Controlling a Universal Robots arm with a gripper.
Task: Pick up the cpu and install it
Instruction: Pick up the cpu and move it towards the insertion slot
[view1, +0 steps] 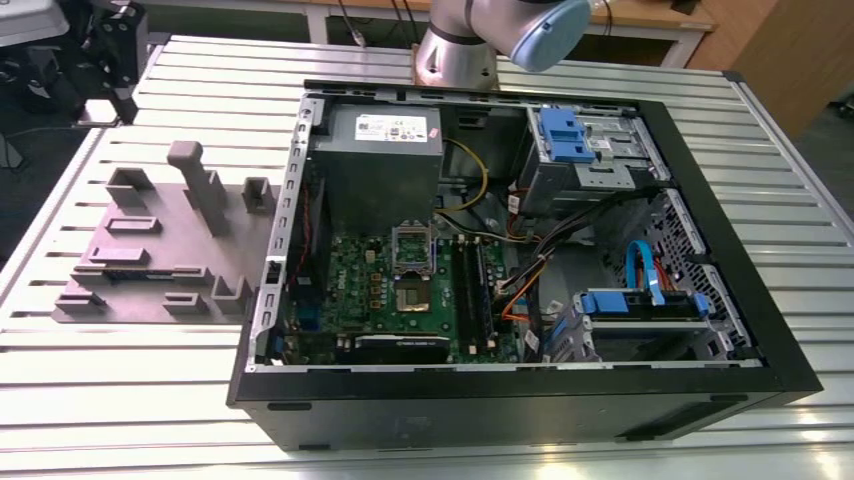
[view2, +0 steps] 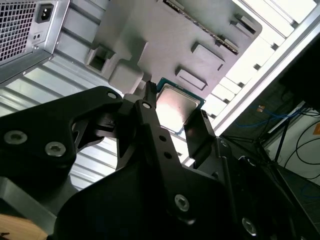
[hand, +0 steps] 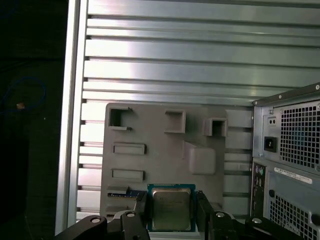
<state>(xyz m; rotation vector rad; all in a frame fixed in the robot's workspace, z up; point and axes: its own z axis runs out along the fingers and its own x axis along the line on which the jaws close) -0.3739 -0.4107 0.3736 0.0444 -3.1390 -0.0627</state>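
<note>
The cpu (hand: 171, 209) is a flat square chip with a silvery top and a thin green rim. It sits between my gripper's (hand: 171, 206) two black fingers (hand: 141, 205), which are shut on its opposite edges. In the second wrist view the cpu (view2: 176, 106) again shows held in the gripper (view2: 175, 119), well above the grey fixture plate (view2: 165, 35). On the green motherboard inside the open computer case, the socket (view1: 410, 292) lies uncovered with its shiny metal frame (view1: 411, 245) swung up. My arm (view1: 481, 40) shows at the far edge of the table.
The black computer case (view1: 747, 330) lies open on the slatted metal table (view1: 120, 400). Inside are a grey power supply (view1: 380, 130), blue drive brackets (view1: 567, 135) and loose cables (view1: 534, 270). The grey fixture plate (view1: 147, 250) with upright posts lies to the exterior view's left of the case.
</note>
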